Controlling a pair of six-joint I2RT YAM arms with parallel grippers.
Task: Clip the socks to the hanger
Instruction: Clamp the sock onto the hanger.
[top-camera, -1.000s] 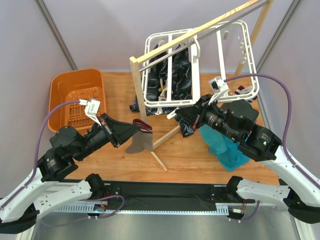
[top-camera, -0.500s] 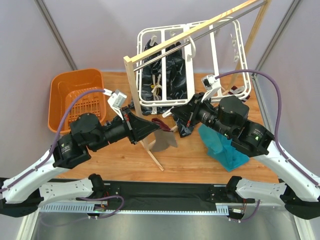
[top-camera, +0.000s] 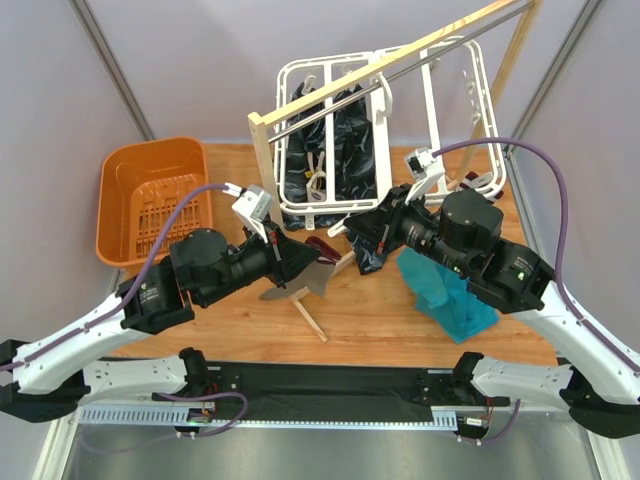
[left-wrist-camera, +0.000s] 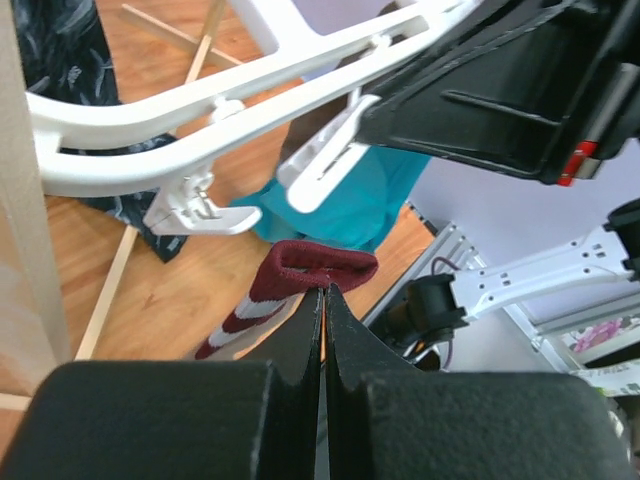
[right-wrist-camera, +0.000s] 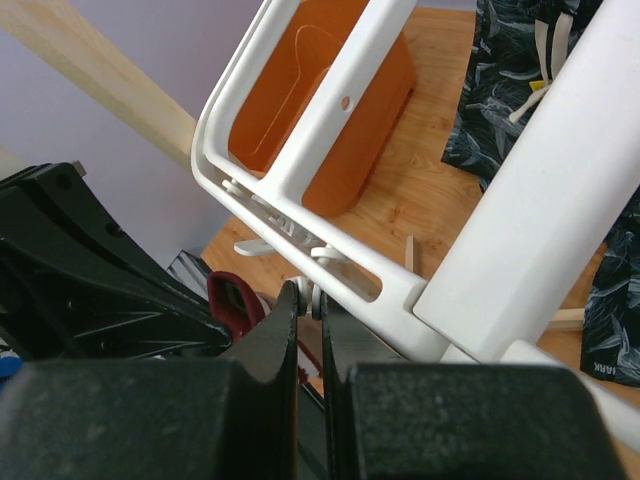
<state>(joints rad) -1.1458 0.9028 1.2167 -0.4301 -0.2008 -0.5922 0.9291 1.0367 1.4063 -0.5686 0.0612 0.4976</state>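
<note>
Sock (left-wrist-camera: 312, 272) pinched tight between left fingers (left-wrist-camera: 296, 340), foot hidden; right fingers (right-wrist-camera: 276, 340) clamp a hanger (right-wrist-camera: 520, 220) clip (right-wrist-camera: 306, 292).

The sock (left-wrist-camera: 310, 272) pinched at the tips of the left fingers (left-wrist-camera: 296, 335) had a dark maroon cuff banded with white stripes, and a taupe grey-brown body. The left fingers themselves were matte black. Just beyond them the hanger (left-wrist-camera: 200, 110) was plain white, clips included, and past it showed a teal cloth (left-wrist-camera: 372, 200). The right fingers (right-wrist-camera: 276, 335) were black too. Beyond their tips were an orange basket (right-wrist-camera: 330, 100), a black garment (right-wrist-camera: 515, 60) with a pale leafy print, and the warm brown wood-grain worktop (right-wrist-camera: 440, 190).
</note>
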